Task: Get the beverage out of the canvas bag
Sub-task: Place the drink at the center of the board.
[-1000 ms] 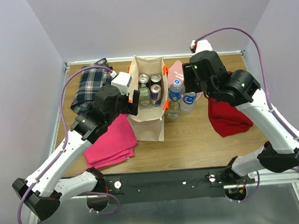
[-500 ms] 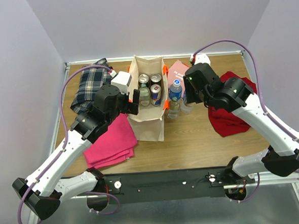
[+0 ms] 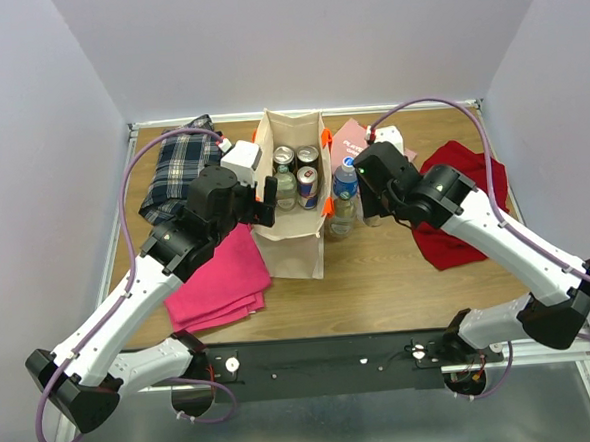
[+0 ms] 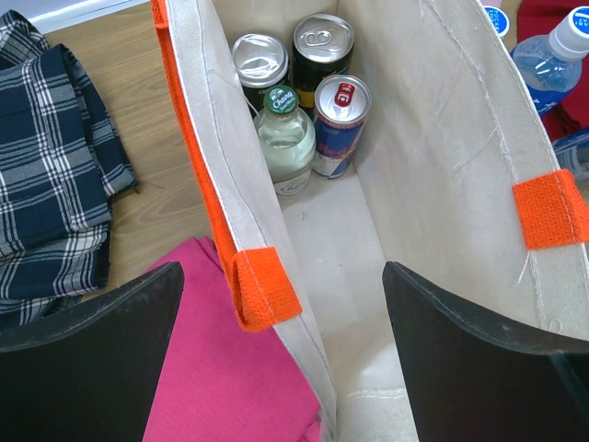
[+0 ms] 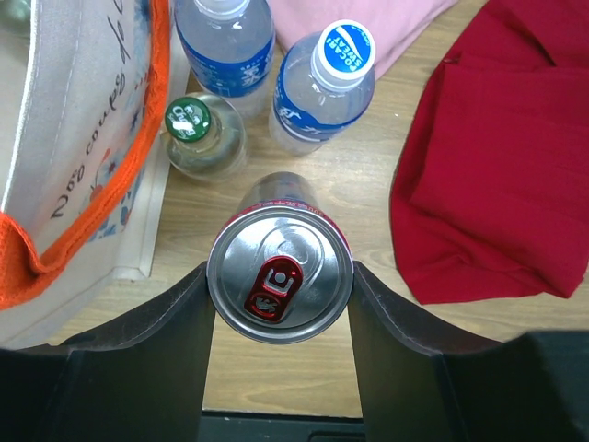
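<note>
The beige canvas bag (image 3: 295,249) with orange handles (image 4: 261,293) stands open at the table's middle. Inside it are two cans (image 4: 259,57) at the back, a Red Bull can (image 4: 340,109) and a green-capped glass bottle (image 4: 284,138). My left gripper (image 4: 282,304) is open and straddles the bag's left wall, which is not gripped. It also shows in the top view (image 3: 266,198). My right gripper (image 5: 279,287) is shut on a can with a red tab (image 5: 279,274), upright, just right of the bag. It is held clear of the table.
Two blue-labelled water bottles (image 5: 324,87) and a green-capped bottle (image 5: 204,136) stand between the bag (image 5: 74,120) and the held can. A red cloth (image 3: 464,206) lies right, a folded pink cloth (image 3: 219,281) and a plaid cloth (image 3: 177,173) lie left.
My right arm has moved left and down with the can, now close beside the bottles right of the bag. The left arm has not moved.
</note>
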Motion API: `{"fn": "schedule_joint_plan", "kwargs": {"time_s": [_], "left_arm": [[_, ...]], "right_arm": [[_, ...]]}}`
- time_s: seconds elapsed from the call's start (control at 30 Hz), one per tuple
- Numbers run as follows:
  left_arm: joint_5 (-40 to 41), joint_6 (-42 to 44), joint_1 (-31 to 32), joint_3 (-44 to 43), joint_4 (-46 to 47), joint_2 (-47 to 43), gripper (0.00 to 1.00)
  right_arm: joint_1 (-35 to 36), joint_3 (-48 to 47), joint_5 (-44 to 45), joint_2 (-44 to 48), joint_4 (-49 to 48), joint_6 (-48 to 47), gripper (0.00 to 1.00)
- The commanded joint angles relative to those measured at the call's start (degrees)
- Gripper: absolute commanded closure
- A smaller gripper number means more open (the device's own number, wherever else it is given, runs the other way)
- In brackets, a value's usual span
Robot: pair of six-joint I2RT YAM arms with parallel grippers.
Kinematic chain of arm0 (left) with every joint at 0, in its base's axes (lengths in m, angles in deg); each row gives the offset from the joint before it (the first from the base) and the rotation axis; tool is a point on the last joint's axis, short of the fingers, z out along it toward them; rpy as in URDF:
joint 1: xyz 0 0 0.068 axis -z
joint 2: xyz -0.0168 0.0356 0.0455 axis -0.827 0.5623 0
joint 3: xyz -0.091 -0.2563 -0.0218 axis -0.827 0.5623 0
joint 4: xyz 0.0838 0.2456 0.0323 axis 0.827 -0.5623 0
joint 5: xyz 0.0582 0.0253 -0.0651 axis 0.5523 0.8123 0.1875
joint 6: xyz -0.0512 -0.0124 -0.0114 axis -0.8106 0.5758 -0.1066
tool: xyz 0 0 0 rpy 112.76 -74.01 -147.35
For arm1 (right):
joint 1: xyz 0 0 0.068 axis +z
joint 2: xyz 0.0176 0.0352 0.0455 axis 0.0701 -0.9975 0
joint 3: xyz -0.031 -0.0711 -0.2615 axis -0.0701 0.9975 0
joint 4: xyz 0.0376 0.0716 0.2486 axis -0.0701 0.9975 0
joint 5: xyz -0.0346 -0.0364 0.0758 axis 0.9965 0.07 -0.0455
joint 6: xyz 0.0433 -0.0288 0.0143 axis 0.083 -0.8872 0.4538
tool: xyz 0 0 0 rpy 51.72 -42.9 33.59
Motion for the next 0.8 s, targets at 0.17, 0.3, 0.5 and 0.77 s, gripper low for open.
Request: {"fn": "schedule_joint_plan", "kwargs": {"time_s": [0.17,0.3,0.5,0.77], "left_arm": [[-0.95,-0.95,0.33,-0.97,1.33,-0.36,0.01],[-0.86,-0.77,0.33,-1.06,1.42,-0.44,0.01],[-0.6,-0.6,0.33,-0.62,1.24,-0.71,0.01],[-0.42,-0.77,0.33,0.08,1.59,-0.8,0.01]], "right_arm": [[-1.47,4.82,1.28,0.15,-9.52,1.49,0.99],[-3.93,7.46,-1.52,0.68,-12.68,1.58,0.99],[-8.42,12.56,-6.8,2.44,-17.6,0.7,0.99],[-9.39,16.6,-7.33,1.73,-21.74,-0.18,0.99]]}}
